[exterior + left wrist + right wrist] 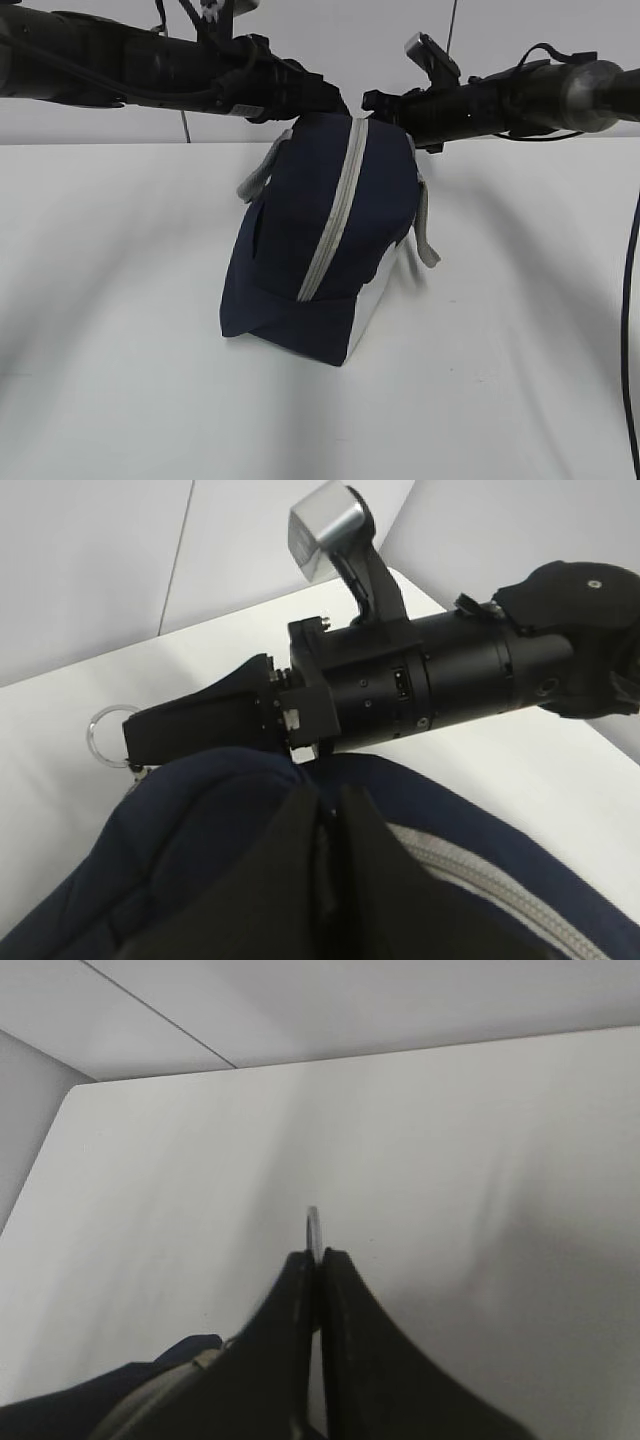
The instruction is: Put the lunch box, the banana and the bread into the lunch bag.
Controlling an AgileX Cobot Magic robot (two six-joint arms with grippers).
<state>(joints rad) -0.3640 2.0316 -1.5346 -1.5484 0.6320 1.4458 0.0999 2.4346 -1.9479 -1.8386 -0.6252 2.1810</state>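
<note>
The dark navy lunch bag [325,240] stands on the white table, its grey zipper [335,215] running shut along the top. My left gripper [335,105] is at the bag's far top end, jaws shut on the navy fabric [326,815]. My right gripper [375,102] meets it from the right and is shut on the zipper's metal pull ring [314,1228]. The ring [105,735] and the right gripper [135,742] also show in the left wrist view. The lunch box, the banana and the bread are out of view.
Grey strap handles hang at the bag's left [258,175] and right [427,225] sides. A white end panel [375,295] faces the front right. The white table [120,330] spreads around the bag, with a wall behind.
</note>
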